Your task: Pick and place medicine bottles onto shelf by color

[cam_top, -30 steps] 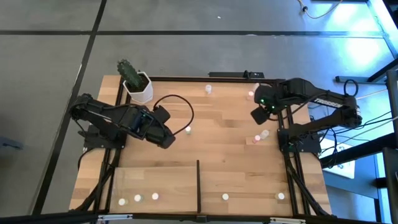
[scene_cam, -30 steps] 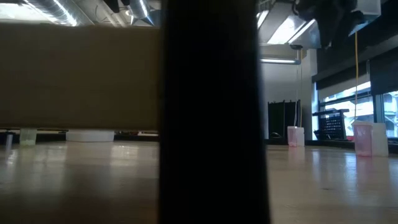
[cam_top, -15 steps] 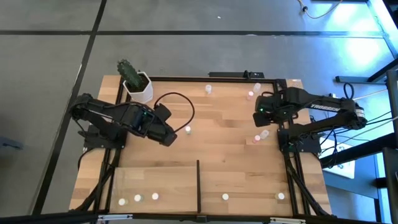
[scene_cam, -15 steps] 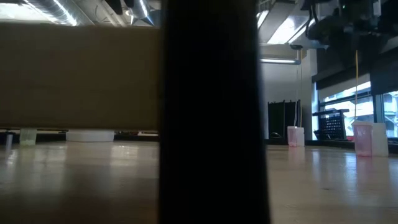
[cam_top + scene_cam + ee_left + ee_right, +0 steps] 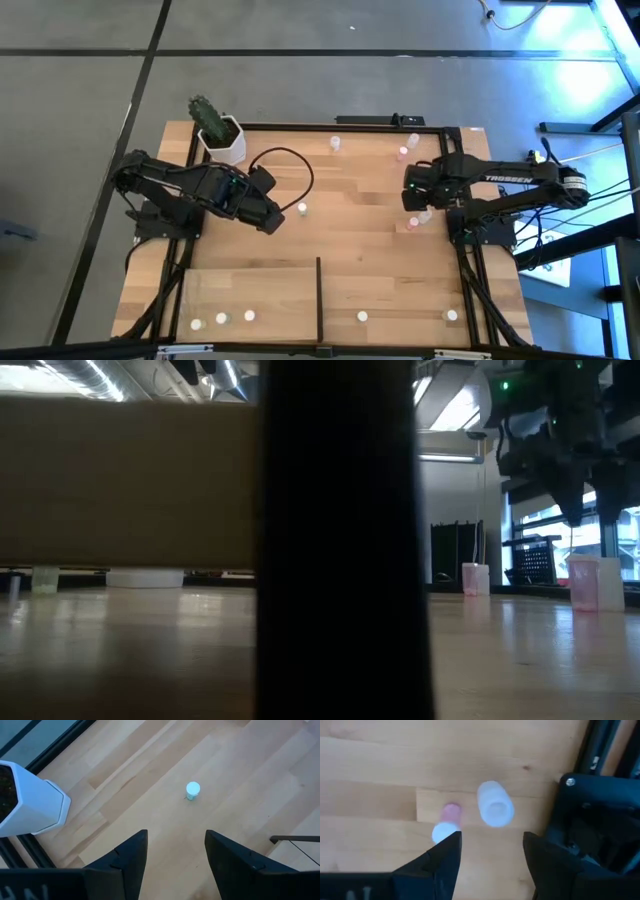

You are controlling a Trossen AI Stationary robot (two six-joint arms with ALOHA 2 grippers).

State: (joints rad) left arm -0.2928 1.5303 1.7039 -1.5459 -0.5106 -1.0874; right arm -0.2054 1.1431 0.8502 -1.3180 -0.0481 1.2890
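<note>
Tabletop (image 5: 350,215): pink bottle (image 5: 448,821) just beyond right claw (image 5: 490,851).

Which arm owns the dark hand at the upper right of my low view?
Observer: The right arm. From above, the right hand is right beside a pink bottle and a clear bottle.
Operator: Is it open?
Observer: Yes. Its wrist view shows the fingers apart with nothing between them.
Operator: And the other hand?
Observer: The left hand is open too, and a pale green bottle stands on the wood ahead of it.
</note>
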